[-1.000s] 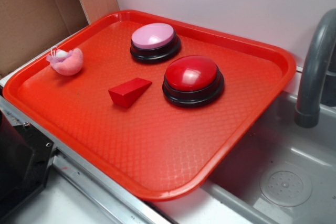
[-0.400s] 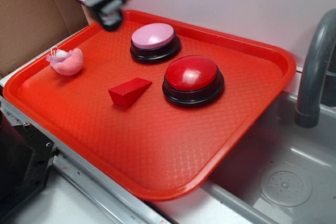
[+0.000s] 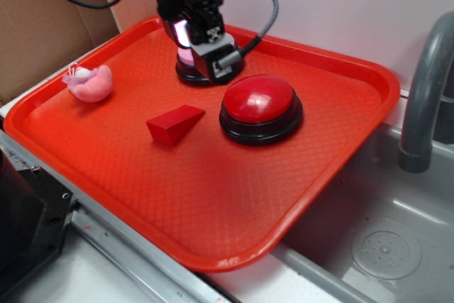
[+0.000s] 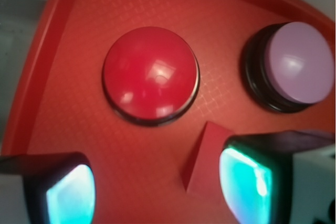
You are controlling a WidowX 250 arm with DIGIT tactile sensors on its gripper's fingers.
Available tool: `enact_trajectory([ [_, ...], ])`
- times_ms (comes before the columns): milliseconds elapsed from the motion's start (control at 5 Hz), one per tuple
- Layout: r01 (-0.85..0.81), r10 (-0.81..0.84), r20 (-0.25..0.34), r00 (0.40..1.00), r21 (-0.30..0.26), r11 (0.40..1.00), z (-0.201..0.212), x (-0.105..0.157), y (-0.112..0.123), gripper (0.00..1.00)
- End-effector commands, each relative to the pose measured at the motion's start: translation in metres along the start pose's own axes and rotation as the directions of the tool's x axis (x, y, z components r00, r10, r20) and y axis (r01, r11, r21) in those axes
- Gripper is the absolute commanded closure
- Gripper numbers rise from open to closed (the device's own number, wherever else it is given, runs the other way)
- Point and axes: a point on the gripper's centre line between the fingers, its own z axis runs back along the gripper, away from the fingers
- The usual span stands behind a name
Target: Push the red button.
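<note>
The gripper (image 3: 213, 51) has moved rightward, now beside the red button (image 3: 259, 98).

The gripper (image 3: 211, 51) hangs pointing down from a black wrist trailing cables. Its fingers (image 4: 71, 195) stand apart, holding nothing.

Nothing stands over the red button (image 3: 259, 99), so its dome is open from above. The pink button (image 4: 296, 64) sits just beside it and the red wedge (image 3: 174, 124) near its other side; the tray (image 3: 213, 204) in front lies bare.

Red button (image 3: 259, 98) glossy red, black base; tray (image 3: 213, 189) red.
</note>
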Motion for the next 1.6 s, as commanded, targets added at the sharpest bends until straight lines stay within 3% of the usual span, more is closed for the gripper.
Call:
enact_trajectory([
  [0,-0.065,0.064,0.054,0.996,0.009,0.998,-0.021,0.042,0.011,0.00],
  [200,-0.048,0.048,0.008,0.999,-0.006,0.999,-0.047,0.052,-0.002,0.00],
  [400,-0.048,0.049,-0.063,0.997,0.019,0.999,-0.052,0.054,-0.007,0.00],
  [800,-0.034,0.032,0.019,0.999,0.094,0.995,0.013,0.036,-0.010,0.00],
  [1000,-0.057,0.056,0.012,0.998,0.119,0.991,0.033,0.027,-0.009,0.00],
  [1400,-0.072,0.072,0.006,0.997,0.113,0.991,0.048,0.022,-0.012,0.00],
])
